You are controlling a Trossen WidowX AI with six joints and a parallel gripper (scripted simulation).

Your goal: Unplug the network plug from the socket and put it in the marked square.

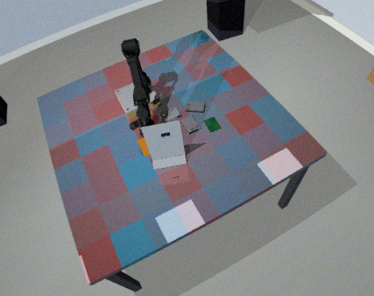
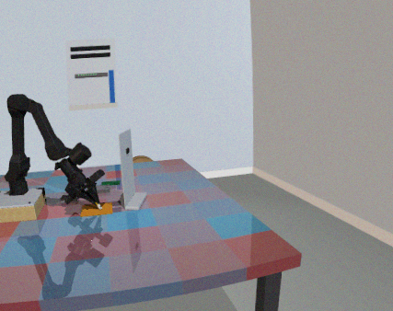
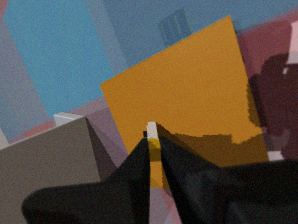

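Note:
The white upright panel (image 1: 165, 146) (image 2: 127, 175) stands on its foot. A dark opening (image 1: 165, 134) (image 2: 127, 151) shows in its far face. My gripper (image 2: 98, 203) (image 3: 153, 142) points steeply down beside the panel, on the arm's side, and is shut on the plug. The small pale plug (image 2: 99, 206) (image 3: 152, 130) has a yellow part between the fingertips. It is over the orange square (image 1: 143, 147) (image 2: 89, 213) (image 3: 175, 85), low; whether it touches the square cannot be told. In the top view the panel hides the fingertips.
Grey flat blocks (image 1: 195, 107) (image 1: 191, 124) lie beyond the panel, near a green square (image 1: 212, 124) (image 2: 110, 183). A grey-brown surface (image 3: 45, 165) fills the wrist view's lower left, close to the fingers. The arm's base plate (image 1: 126, 101) (image 2: 17, 200) is behind the gripper.

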